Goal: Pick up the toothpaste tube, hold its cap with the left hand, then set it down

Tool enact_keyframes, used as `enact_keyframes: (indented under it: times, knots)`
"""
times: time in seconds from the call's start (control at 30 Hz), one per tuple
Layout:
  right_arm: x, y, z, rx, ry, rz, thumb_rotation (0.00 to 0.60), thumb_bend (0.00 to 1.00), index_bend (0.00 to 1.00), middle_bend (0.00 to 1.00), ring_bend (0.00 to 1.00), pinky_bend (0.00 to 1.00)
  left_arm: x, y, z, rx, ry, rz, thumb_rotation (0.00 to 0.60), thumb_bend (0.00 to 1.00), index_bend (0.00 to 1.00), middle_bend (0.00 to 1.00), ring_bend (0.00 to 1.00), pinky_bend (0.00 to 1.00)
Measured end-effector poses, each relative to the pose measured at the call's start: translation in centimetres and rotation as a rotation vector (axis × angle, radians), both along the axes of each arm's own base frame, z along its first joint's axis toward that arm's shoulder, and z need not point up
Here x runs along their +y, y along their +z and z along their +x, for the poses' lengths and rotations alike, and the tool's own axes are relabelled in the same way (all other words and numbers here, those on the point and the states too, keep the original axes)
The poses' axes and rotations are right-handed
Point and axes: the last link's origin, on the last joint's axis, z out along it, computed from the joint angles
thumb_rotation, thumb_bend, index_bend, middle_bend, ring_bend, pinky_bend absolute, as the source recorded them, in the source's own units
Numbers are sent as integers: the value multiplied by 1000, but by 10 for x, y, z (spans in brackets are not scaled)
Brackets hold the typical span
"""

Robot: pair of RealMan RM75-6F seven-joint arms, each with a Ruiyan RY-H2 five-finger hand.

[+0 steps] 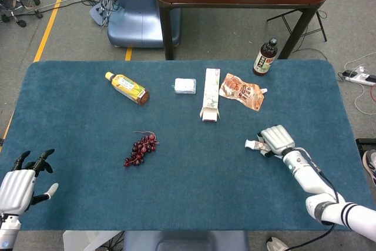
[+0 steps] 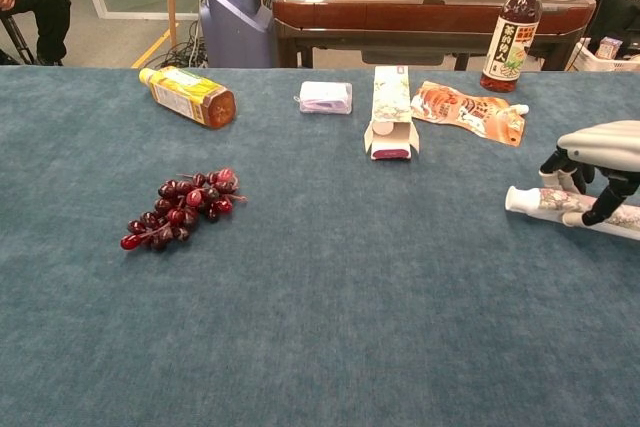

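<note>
My left hand (image 1: 14,187) sits at the near left corner of the table (image 1: 70,121), far left of the grapes (image 1: 140,149), fingers spread and holding nothing; only the head view shows it.

Taking the grapes as my landmark: the dark red bunch lies on the blue cloth left of centre. Behind it and slightly to the left, the yellow-labelled drink bottle (image 1: 126,87) lies on its side. Behind and to the right of the grapes is a small white packet (image 1: 185,86), then a long carton (image 1: 211,102) lying flat with its open end toward me. Further right of that lies an orange spouted pouch (image 1: 241,91), and beyond it, near the far edge of the table, a dark bottle (image 1: 265,57) stands upright.

Well to the right of the grapes, near the table's right side, is the toothpaste tube (image 2: 545,201). My right hand (image 1: 277,139) is closed over it from above, fingers (image 2: 606,203) curled down on both sides of the tube body. The white cap (image 2: 513,197) sticks out past the hand, pointing toward the grapes. In the chest view the tube seems to be just clear of the cloth, though I cannot be sure it is off the table.
</note>
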Motion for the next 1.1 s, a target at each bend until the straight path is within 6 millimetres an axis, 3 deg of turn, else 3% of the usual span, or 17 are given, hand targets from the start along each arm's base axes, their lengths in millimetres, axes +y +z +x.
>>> enact_keyframes:
  times: [0.17, 0.4, 0.6, 0.9, 1.1]
  knots:
    - [-14, 14, 29, 0, 33, 47, 600, 901, 668, 644, 490, 377, 16, 1, 6, -5, -38, -51, 600, 222, 136, 454, 376, 46]
    - [-37, 39, 91, -6, 97, 127, 600, 953, 679, 650, 497, 384, 50, 1, 22, -9, -125, -149, 600, 222, 136, 454, 382, 46]
    - [-48, 47, 140, 29, 188, 190, 600, 962, 686, 654, 510, 386, 78, -3, 39, 21, -205, -234, 600, 222, 136, 454, 392, 46]
    - [-51, 38, 204, 128, 345, 273, 600, 962, 696, 656, 523, 386, 107, -22, 71, 131, -357, -346, 600, 222, 95, 454, 401, 46]
    - [-48, 22, 233, 158, 407, 306, 600, 962, 701, 659, 525, 387, 120, -38, 94, 182, -452, -401, 600, 222, 48, 455, 403, 46]
